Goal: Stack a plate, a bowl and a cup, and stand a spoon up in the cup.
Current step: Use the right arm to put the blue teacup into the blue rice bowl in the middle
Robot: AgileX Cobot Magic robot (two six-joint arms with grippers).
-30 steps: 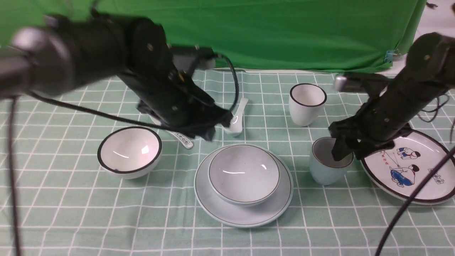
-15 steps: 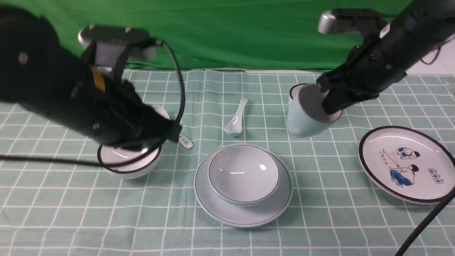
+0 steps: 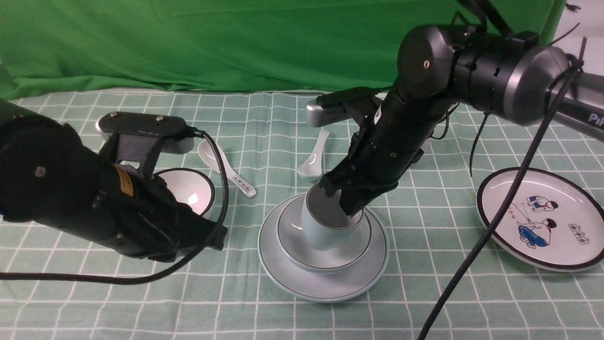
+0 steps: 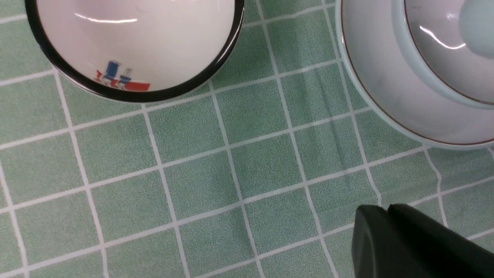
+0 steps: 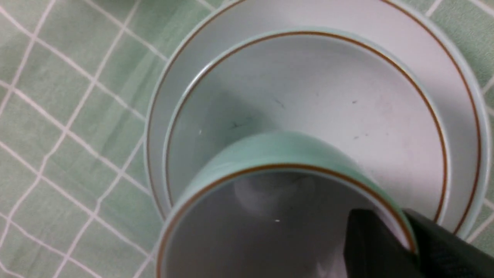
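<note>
The pale blue-green plate [image 3: 283,271] lies at the table's middle with the pale bowl [image 3: 291,236] on it. My right gripper [image 3: 351,204] is shut on the rim of the pale cup [image 3: 321,236], one finger inside and one outside. The cup is tilted, with its base down inside the bowl. The right wrist view shows the cup [image 5: 270,154], bowl [image 5: 328,96] and plate [image 5: 247,15]. The plain spoon [image 3: 314,160] lies behind the plate. My left gripper [image 4: 386,216] is shut and empty, low over the cloth left of the plate [image 4: 370,77].
A white black-rimmed bowl [image 3: 188,189] sits left, partly behind my left arm. A patterned spoon [image 3: 226,167] lies behind it. A cartoon plate [image 3: 538,217] sits at the right. A green curtain closes the back.
My right gripper carried the cup from the right, up and over, then down into the bowl. My left arm drew back toward the near left, uncovering the patterned spoon.
</note>
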